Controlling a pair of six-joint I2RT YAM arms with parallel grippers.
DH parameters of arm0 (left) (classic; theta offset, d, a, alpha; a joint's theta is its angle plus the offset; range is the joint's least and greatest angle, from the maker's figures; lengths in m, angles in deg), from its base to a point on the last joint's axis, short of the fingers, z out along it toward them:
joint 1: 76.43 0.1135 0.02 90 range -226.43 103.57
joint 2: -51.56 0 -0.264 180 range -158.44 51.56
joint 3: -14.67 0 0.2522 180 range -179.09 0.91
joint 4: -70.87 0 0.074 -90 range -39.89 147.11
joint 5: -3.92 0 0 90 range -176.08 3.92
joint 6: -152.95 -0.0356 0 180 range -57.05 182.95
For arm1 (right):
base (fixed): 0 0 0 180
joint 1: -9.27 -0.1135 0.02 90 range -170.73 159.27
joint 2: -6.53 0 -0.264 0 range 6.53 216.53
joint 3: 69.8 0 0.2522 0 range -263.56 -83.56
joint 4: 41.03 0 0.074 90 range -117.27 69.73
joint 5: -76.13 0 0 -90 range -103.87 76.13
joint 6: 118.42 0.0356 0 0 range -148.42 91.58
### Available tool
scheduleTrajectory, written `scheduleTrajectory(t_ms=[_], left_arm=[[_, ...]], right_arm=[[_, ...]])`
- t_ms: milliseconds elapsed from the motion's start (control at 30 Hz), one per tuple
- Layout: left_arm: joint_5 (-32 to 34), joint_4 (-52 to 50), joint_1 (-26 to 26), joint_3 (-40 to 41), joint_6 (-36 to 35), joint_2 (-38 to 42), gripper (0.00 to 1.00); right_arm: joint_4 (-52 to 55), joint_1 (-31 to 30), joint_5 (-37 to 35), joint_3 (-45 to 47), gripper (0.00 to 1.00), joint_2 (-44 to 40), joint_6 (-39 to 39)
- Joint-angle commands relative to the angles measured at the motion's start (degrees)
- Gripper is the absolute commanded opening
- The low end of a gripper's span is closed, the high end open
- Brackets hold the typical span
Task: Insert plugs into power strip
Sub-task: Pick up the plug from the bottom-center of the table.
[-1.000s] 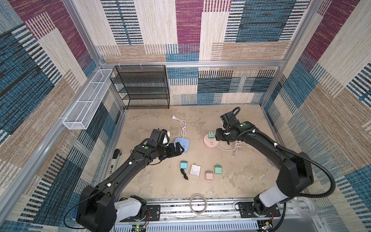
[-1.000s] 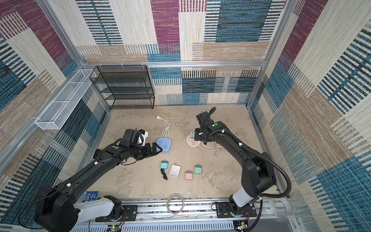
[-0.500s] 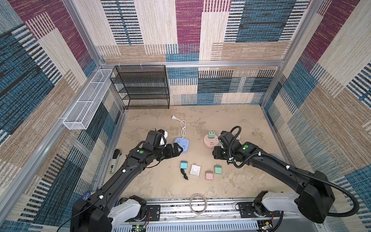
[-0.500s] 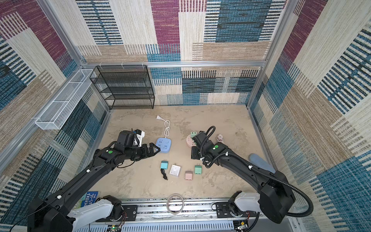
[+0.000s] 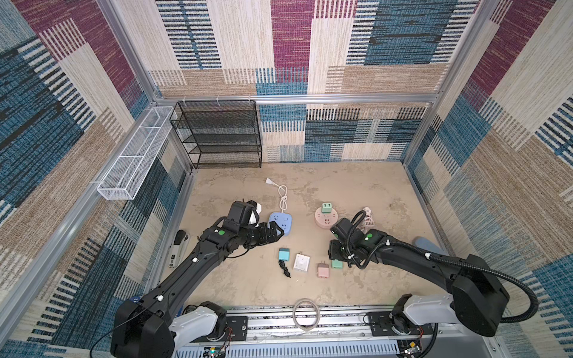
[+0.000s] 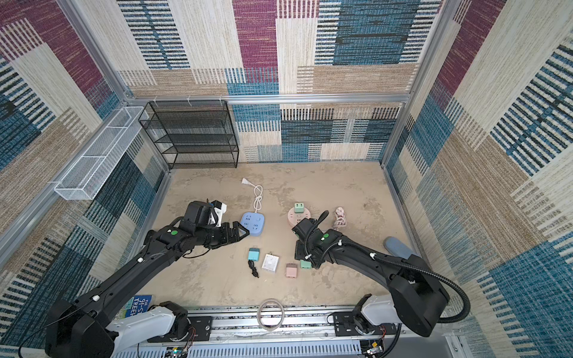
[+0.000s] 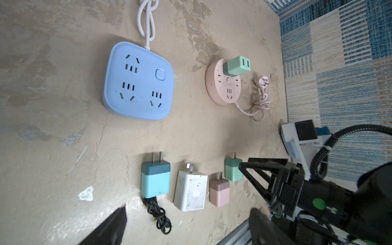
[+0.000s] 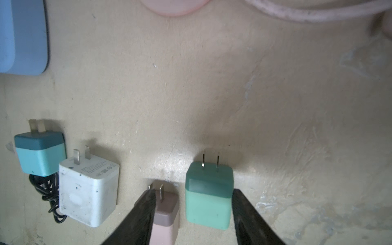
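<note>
Between the fingers of your right gripper lies the loose green plug. It rests on its side on the table, prongs level and pointing straight away from the wrist, toward the pink strip. Your jaws are open and straddle the plug across its width. One finger sits right at its outer face. The other stands clear of it, over the prongs of the pink plug, which lies just beside the green one.

That crowded side is what the next move turns on. Close as you are and I judge that finger will nudge the pink plug before it meets the green one, so expect some sliding. Since the prongs lie flat, you will probably need to tip the plug upright before it can go down into a socket.

The white plug and teal plug lie further along the same row, untouched. A seated green plug already stands in the pink strip.

Your left gripper is open and empty by the blue strip, well apart from the green plug, so this pick looks like the right arm's.
</note>
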Motion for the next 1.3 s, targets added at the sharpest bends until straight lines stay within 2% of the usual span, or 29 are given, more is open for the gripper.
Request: scheduleTrajectory(t_ms=[0, 300, 733, 1100, 1267], left_arm=[[-1.4, 1.3, -0.1, 0.0, 0.5, -0.4, 0.94], [-1.8, 2.6, -0.4, 0.5, 0.6, -1.5, 0.94], [-2.4, 4.1, -1.0, 1.4, 0.6, -3.1, 0.94], [-2.9, 5.1, -1.3, 1.5, 0.7, -4.6, 0.93], [-3.0, 5.4, -1.5, 1.2, 0.8, -5.2, 0.92]], right_arm=[[-1.1, -0.3, 0.5, 0.8, 0.58, 0.4, 1.7], [-1.5, -0.9, 1.9, 3.8, 0.56, -0.9, 2.2], [-2.8, -1.1, 1.5, 4.5, 0.54, 1.9, 1.7], [-2.7, -1.1, 0.9, 4.2, 0.47, 3.3, 0.5], [-1.5, -1.0, -0.3, 3.0, 0.37, 4.3, -1.6]])
